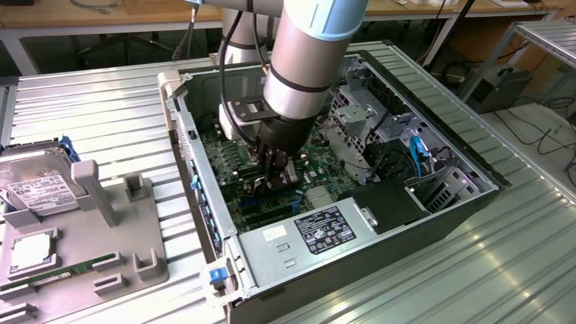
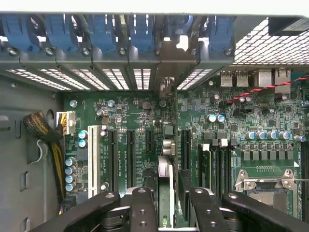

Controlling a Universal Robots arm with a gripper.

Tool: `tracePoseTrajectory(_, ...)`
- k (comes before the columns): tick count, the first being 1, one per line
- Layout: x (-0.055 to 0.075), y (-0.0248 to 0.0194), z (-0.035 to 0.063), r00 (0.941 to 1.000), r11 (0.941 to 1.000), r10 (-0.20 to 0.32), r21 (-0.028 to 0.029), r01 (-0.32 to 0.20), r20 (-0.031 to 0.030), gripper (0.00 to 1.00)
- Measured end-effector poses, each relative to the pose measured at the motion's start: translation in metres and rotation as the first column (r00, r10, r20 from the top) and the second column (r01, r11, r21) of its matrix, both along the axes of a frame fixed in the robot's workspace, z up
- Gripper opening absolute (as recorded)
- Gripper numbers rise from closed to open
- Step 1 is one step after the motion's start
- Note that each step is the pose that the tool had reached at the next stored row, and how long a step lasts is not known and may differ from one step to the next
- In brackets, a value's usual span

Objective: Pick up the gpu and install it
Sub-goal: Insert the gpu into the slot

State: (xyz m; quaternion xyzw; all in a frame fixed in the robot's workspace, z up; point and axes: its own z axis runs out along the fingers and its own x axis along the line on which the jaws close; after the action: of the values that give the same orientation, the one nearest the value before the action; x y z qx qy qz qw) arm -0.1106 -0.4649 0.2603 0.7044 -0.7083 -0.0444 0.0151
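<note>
Ribbed metal tabletop (image 1: 108, 101) carries an open computer case (image 1: 468, 202) lying on its side, and beside it, toward the exterior view's left, a grey parts holder (image 1: 90, 243) with a silver hard drive (image 1: 36, 185) and a long green memory stick (image 1: 63, 273) still sitting in it. No card lies in that holder now.

My gripper (image 1: 272, 177) is down inside the case, over the green motherboard (image 2: 270, 159), near the case's rear wall. The gpu (image 2: 165, 186) stands on edge between my fingers (image 2: 142, 208), running toward the rear wall, where its silver bracket (image 2: 166, 72) sits in line with one of the slot openings under the row of blue clips (image 2: 101, 31). So I judge the pick-up done and the card brought to its slot and at least partly seated; whether it is pushed fully home I cannot tell. My fingers stand a little apart on either side of the card's edge, and I cannot tell whether they pinch it or have just let go.

From the exterior view I get the overall placing: my arm reaching into the case, the power supply (image 1: 315, 233) at the near corner, the holder outside. From the wrist view I get the slots, the bracket's alignment and the card between the fingers, which my arm hides from outside.
</note>
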Motion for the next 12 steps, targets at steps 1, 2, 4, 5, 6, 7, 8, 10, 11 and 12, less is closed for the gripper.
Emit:
tracePoseTrajectory(1, 0.000, 0.0000, 0.0029, 1.0000, 1.0000, 0.000, 0.0003, 0.000, 0.0005, 0.34)
tracePoseTrajectory(2, 0.000, 0.0000, 0.0066, 1.0000, 1.0000, 0.000, 0.0002, 0.000, 0.0013, 0.34)
tracePoseTrajectory(4, 0.000, 0.0000, 0.0148, 1.0000, 1.0000, 0.000, 0.0002, 0.000, 0.0037, 0.34)
tracePoseTrajectory(5, 0.000, 0.0000, 0.0176, 1.0000, 1.0000, 0.000, 0.0001, 0.000, 0.0056, 0.34)
tracePoseTrajectory(6, 0.000, 0.0000, 0.0203, 1.0000, 1.0000, 0.000, 0.0001, 0.000, 0.0088, 0.34)
tracePoseTrajectory(7, -0.001, 0.0000, 0.0220, 0.9999, 1.0000, 0.000, 0.0002, 0.000, 0.0121, 0.34)
tracePoseTrajectory(8, -0.001, 0.0002, 0.0233, 0.9999, 1.0000, 0.000, 0.0002, 0.000, 0.0158, 0.34)
tracePoseTrajectory(10, -0.002, 0.0009, 0.0250, 0.9997, 1.0000, 0.000, 0.0002, 0.000, 0.0244, 0.34)
tracePoseTrajectory(11, -0.003, 0.0016, 0.0249, 0.9996, 1.0000, 0.000, 0.0003, 0.000, 0.0280, 0.34)
tracePoseTrajectory(12, -0.004, 0.0024, 0.0249, 0.9995, 1.0000, 0.000, 0.0001, 0.000, 0.0302, 0.34)
